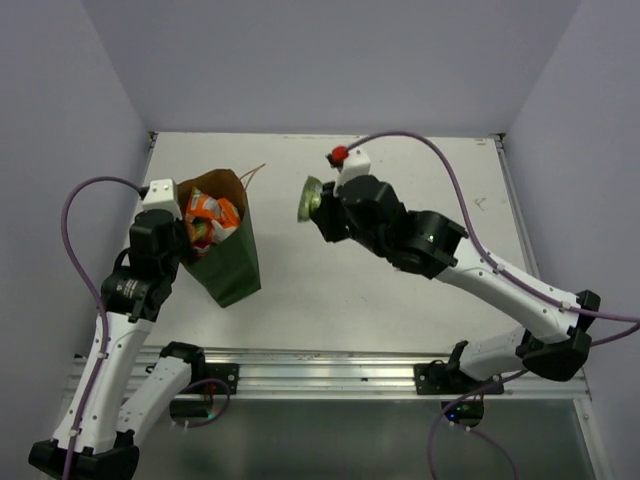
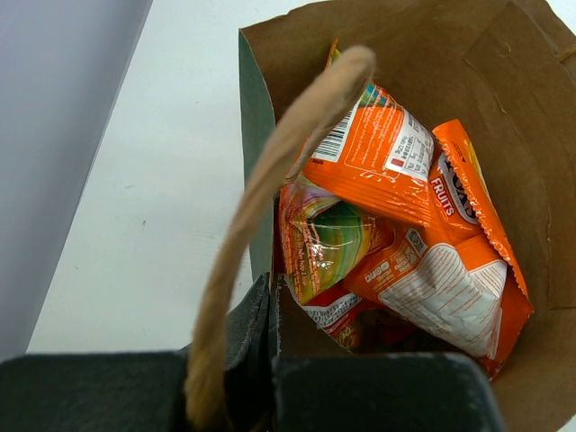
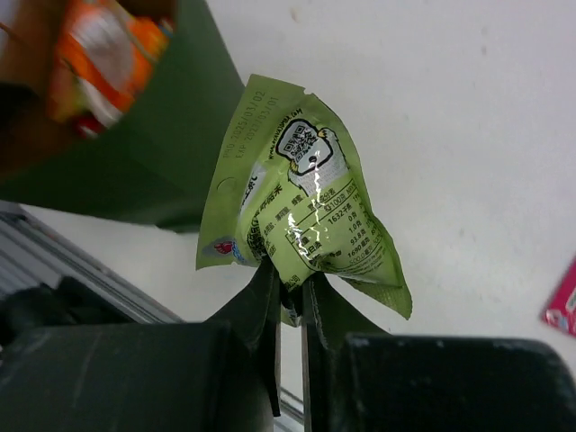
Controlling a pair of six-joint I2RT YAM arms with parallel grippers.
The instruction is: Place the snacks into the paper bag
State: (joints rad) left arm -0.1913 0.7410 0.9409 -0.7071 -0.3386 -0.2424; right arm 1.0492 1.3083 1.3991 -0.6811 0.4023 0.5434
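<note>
The right wrist view alone shows the right claw (image 3: 290, 290) clamped on the lower edge of the pale green packet (image 3: 301, 216), held just right of the paper bag (image 3: 171, 153). The packet's print is too small to read. A pink packet (image 3: 562, 308) is cut off at the frame edge.

The left wrist view alone shows the left claw (image 2: 272, 333) closed on the bag's rim beside the loop handle (image 2: 270, 180). Inside the bag lie an orange-white packet (image 2: 441, 270) marked "FRUITS" and a colourful-print packet (image 2: 328, 238), which is partly hidden.
</note>
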